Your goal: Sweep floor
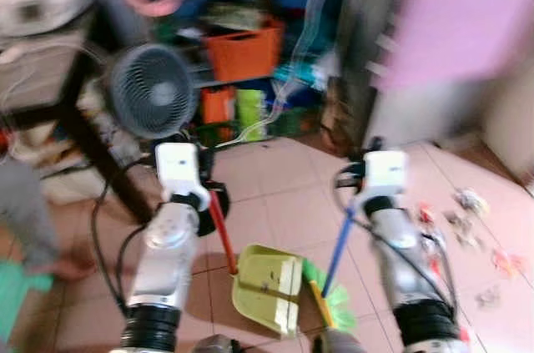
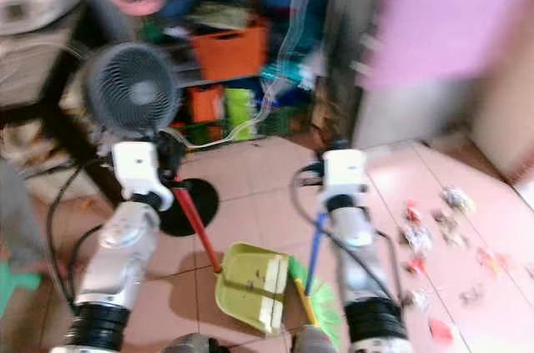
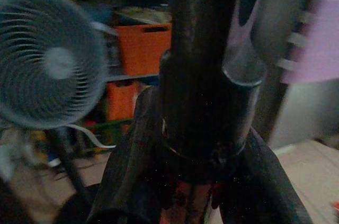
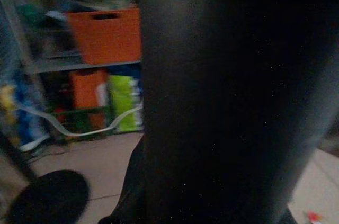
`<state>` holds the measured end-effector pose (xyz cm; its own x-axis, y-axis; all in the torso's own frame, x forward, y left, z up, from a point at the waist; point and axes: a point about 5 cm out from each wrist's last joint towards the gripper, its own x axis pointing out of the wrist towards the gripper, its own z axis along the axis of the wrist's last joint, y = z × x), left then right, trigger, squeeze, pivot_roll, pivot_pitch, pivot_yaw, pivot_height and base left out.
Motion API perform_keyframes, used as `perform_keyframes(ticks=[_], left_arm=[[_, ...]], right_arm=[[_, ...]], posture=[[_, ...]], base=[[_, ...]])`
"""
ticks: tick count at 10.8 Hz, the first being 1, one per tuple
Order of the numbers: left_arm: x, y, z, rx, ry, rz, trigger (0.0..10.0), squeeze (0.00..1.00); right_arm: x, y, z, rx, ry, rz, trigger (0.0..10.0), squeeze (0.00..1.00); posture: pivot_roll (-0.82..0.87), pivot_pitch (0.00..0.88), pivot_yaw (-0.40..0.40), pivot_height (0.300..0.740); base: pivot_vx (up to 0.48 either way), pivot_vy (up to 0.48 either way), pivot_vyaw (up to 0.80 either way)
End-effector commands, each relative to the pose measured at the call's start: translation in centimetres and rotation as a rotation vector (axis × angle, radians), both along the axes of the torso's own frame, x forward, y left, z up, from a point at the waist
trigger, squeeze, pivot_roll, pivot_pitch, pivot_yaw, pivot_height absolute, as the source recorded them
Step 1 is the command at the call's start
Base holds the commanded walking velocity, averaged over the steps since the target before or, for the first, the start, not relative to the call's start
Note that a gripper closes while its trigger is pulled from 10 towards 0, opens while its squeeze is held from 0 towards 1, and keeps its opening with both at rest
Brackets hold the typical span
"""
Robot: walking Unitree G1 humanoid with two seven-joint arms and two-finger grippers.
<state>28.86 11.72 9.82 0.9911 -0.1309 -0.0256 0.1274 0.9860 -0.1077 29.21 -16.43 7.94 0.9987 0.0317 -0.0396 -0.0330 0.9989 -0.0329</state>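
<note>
A yellow-green dustpan (image 1: pixel 267 286) with a red handle (image 1: pixel 223 236) rests on the tiled floor between my arms. My left gripper (image 1: pixel 212 199) is shut on the top of that handle; the left wrist view has a dark shaft clamped between the black fingers (image 3: pixel 127 181). A broom with a blue handle (image 1: pixel 338 253) and green bristles (image 1: pixel 334 301) stands just right of the dustpan, with my right gripper (image 1: pixel 350 213) shut on its handle. Scraps of litter (image 1: pixel 467 219) lie scattered on the floor to the right. The pictures are blurred.
A grey fan (image 1: pixel 152 90) stands close behind my left arm, on a black base (image 1: pixel 219 203). Beyond it are shelves with an orange bin (image 1: pixel 244 51). A person's foot (image 1: pixel 62 265) is at the left. A pink panel (image 1: pixel 459 19) rises at the right.
</note>
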Motion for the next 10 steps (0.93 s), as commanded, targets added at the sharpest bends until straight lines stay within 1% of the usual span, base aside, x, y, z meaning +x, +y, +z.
perform_keyframes(ticks=[1,2,3,5,7,10], left_arm=[[0.04,-0.21,0.76,-0.023,-0.041,0.012,10.0,0.0],[0.06,-0.24,0.8,-0.006,-0.045,0.02,10.0,0.0],[0.23,-0.21,0.81,0.034,-0.046,0.04,10.0,0.0],[0.44,0.25,0.71,0.022,-0.033,0.066,10.0,0.0],[0.35,0.03,0.58,-0.037,-0.009,0.042,10.0,0.0],[0.07,-0.21,0.41,-0.04,-0.004,0.036,10.0,0.0]], right_arm=[[-0.11,0.32,-0.51,-0.007,0.028,0.001,10.0,0.0],[-0.05,0.4,-0.4,-0.009,0.023,0.004,10.0,0.0],[0.14,0.32,-0.14,-0.011,0.013,0.002,10.0,0.0],[0.27,-0.15,-0.11,-0.027,0.011,-0.009,10.0,0.0],[0.31,-0.18,-0.09,-0.025,0.013,-0.013,10.0,0.0],[0.07,-0.05,-0.33,-0.021,0.022,-0.009,10.0,0.0]], posture=[[-0.06,0.0,0.093,0.74],[-0.06,0.0,0.095,0.74],[-0.06,0.0,0.096,0.74],[-0.06,0.0,0.096,0.74],[-0.06,0.0,0.096,0.74],[-0.06,0.0,0.09,0.74]], base=[[0.0,0.0,-0.8],[0.0,0.0,-0.8],[0.0,0.0,-0.8],[0.0,0.0,-0.8],[0.0,0.0,-0.8],[0.0,0.0,-0.8]])
